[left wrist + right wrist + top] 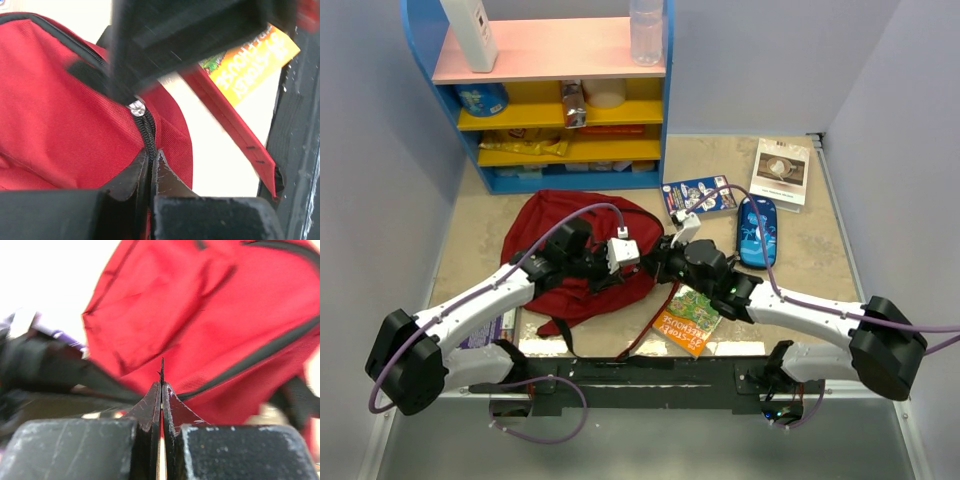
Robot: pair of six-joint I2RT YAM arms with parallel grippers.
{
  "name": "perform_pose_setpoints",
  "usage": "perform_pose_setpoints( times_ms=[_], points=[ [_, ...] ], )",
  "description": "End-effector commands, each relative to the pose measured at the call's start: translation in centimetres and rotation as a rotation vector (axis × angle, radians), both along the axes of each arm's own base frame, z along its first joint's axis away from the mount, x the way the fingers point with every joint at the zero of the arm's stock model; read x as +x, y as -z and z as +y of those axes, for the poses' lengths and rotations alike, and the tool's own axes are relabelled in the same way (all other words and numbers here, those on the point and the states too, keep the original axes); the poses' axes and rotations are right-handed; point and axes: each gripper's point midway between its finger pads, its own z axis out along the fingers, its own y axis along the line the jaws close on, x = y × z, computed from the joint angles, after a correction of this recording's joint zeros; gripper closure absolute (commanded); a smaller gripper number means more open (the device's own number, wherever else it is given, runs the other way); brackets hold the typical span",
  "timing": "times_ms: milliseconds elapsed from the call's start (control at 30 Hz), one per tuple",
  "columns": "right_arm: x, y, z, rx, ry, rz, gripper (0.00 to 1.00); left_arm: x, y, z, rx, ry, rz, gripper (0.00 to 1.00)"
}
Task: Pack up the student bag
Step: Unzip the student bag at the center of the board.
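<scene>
Evidently soft and floppy, the student bag (550, 225) lies flat on the table (800, 270), left of centre, best taken by its firmer zipper seam (148, 132), where the left gripper (151, 165) is clamped, while the right gripper (161, 390) pinches a thin black sliver (161, 367) at its edge.

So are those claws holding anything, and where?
Both pinch the student bag: left gripper shut on its black zipper line, right gripper on a thin black strip at its seam.

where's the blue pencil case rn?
Top view, right of centre: the blue pencil case lies just right of the blue-covered book, with the white book beyond it.
</scene>
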Motion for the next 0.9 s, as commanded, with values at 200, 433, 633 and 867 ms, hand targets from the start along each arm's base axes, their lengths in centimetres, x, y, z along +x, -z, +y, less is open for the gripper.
perform_pose_setpoints(
  times_ms=[200, 433, 633, 867],
  points=[
    [7.7, -0.1, -5.5, -0.128, 0.207, -0.076, 1.00, -4.7, -0.6, 1.0, 0.034, 0.260, -0.013, 1.00],
    [10.5, 2.0, -5.8, -0.210, 0.236, -0.076, 1.00, -7.4, -1.5, 1.5, 0.041, 0.410, 0.013, 1.00],
    [13.7, 3.4, -6.0, -0.291, 0.257, -0.088, 1.00, -9.3, -2.6, 1.8, 0.029, 0.501, 0.035, 1.00],
    [16.9, 1.9, -5.4, -0.281, 0.269, -0.129, 1.00, -11.3, -2.0, 2.4, 0.064, 0.572, 0.073, 1.00]
  ],
)
